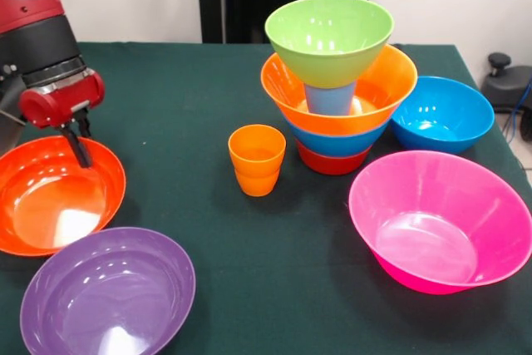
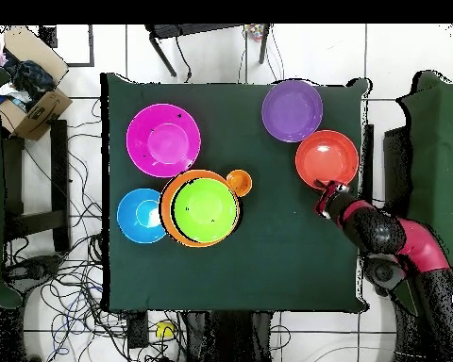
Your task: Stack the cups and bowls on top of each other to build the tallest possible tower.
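While the claw (image 1: 79, 145) hangs over the far rim of the red-orange bowl (image 1: 54, 197), its dark fingers point down on either side of that rim, but how far apart they stand I cannot tell from either view. The bowl's rim is between them. The bowl sits open side up on the counter (image 1: 208, 89), directly beneath the claw, so the coming move probably turns on a grip on that far rim rather than any sideways reach. A round bowl has no long axis to line up with; only the rim's edge matters.

The tower (image 1: 337, 81) stands well apart from the claw, across the middle of the counter: a red bowl at the bottom, a blue one, a wide orange bowl, a light blue cup (image 1: 330, 99) upright inside it, and the lime green bowl (image 1: 329, 37) perched on that cup. Orange cups (image 1: 257, 160), nested, stand just beside the tower's base. The purple bowl (image 1: 108, 293) lies just beside the red-orange one, the pink bowl (image 1: 440, 220) and a loose blue bowl (image 1: 442, 112) on the tower's other side. Carrying the red-orange bowl over would mean crossing the counter toward the tower, and the green bowl's narrow perch looks easy to upset.
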### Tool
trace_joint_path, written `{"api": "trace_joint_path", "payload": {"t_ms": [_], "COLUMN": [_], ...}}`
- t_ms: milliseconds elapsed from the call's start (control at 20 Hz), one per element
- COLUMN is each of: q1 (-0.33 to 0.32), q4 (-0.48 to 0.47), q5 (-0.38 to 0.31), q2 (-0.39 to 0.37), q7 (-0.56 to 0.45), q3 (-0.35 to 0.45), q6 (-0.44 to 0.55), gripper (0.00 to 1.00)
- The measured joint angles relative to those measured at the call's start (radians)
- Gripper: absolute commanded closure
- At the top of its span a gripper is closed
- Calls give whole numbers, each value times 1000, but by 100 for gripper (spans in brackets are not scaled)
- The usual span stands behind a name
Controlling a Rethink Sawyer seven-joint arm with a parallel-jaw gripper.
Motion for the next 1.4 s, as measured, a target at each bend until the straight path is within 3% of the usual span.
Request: {"api": "trace_joint_path", "payload": {"t_ms": [300, 550, 950, 1400], "q1": [-24, -79, -159, -149], "q4": [9, 60, 196, 382], "q5": [1, 21, 51, 69], "q2": [-13, -69, -224, -413], "q7": [0, 0, 0, 4], "q3": [18, 36, 44, 67], "q6": [0, 14, 25, -25], "gripper": [100, 100, 100, 100]}}
